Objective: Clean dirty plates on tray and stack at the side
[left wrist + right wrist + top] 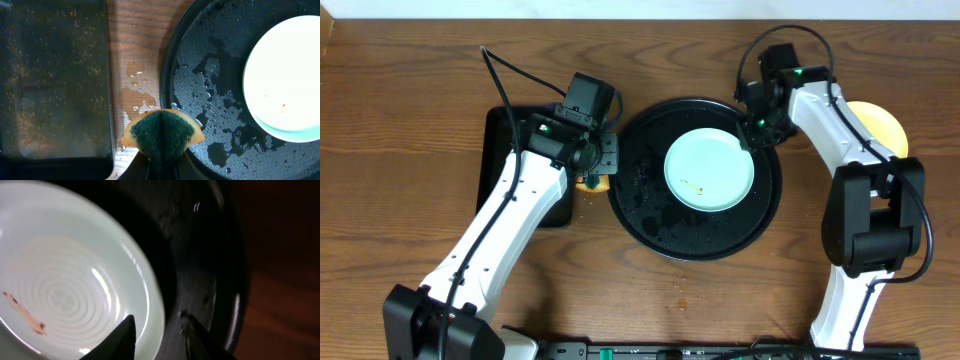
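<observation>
A pale mint plate (709,170) with a brown smear (22,312) lies on the wet round black tray (650,215). My right gripper (757,135) is at the plate's upper right rim. It is open, with one finger (120,340) over the plate (70,280) and the other over the tray (200,270). A pale yellow plate (878,125) sits on the table at the right, partly hidden by my right arm. My left gripper (592,172) is shut on a yellow sponge (162,131) with a green scrub face, just off the tray's left rim (170,75).
A rectangular black tray (510,150) lies at the left, under my left arm, speckled with fine drops (55,80). Water drops (137,95) wet the wood between the two trays. The table's far edge runs along the top.
</observation>
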Controlling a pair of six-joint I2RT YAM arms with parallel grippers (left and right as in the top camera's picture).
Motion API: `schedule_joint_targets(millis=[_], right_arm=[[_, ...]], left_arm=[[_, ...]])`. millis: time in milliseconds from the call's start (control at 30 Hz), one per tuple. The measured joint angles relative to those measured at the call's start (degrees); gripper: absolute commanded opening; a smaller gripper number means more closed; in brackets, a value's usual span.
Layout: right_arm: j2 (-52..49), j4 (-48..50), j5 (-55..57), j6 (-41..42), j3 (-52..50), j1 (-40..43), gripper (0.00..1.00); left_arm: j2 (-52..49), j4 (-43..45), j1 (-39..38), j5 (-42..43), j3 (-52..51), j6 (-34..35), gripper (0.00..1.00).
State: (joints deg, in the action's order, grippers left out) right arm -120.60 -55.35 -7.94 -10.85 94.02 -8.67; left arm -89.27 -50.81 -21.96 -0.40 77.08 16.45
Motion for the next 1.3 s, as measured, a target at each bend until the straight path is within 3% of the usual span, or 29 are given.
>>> schedule_joint_targets(millis=[200, 600, 633, 667, 733, 833, 933, 1133, 1300], right_arm=[[-0.28, 3.58, -4.17, -3.52, -0.42, 0.7, 0.39], [-1.88, 5.66, -5.46, -4.92, -2.84, -0.02, 0.33], [-1.88, 6.88, -5.18, -4.98, -4.07, -0.37, 0.29], [-1.88, 7.48, -5.05, -4.98, -4.94, -0.48, 0.13], [-1.92, 9.14, -4.26, -5.16, -6.67, -0.98, 0.02], [-1.9, 7.8, -4.24, -4.63, -5.68, -1.05, 0.01], [-1.9, 0.94, -4.68, -1.14, -0.85, -1.05, 0.01], [2.69, -9.01, -4.96, 16.17, 4.55, -1.05, 0.01], [3.85, -3.02, -4.24, 27.12, -2.25, -1.16, 0.02]], left_arm=[[0.0, 0.0, 0.0, 0.0, 0.0, 0.0, 0.08], [0.0, 0.0, 0.0, 0.02, 0.0, 0.0, 0.08], [0.0, 0.0, 0.0, 0.0, 0.0, 0.0, 0.08], [0.0, 0.0, 0.0, 0.0, 0.0, 0.0, 0.08], [0.0, 0.0, 0.0, 0.02, 0.0, 0.0, 0.08], [0.0, 0.0, 0.0, 0.0, 0.0, 0.0, 0.08], [-0.02, -0.04, 0.0, 0.02, 0.0, 0.0, 0.08], [-0.09, -0.02, 0.0, 0.0, 0.0, 0.0, 0.08], [-0.09, -0.02, 0.0, 0.02, 0.0, 0.0, 0.08]])
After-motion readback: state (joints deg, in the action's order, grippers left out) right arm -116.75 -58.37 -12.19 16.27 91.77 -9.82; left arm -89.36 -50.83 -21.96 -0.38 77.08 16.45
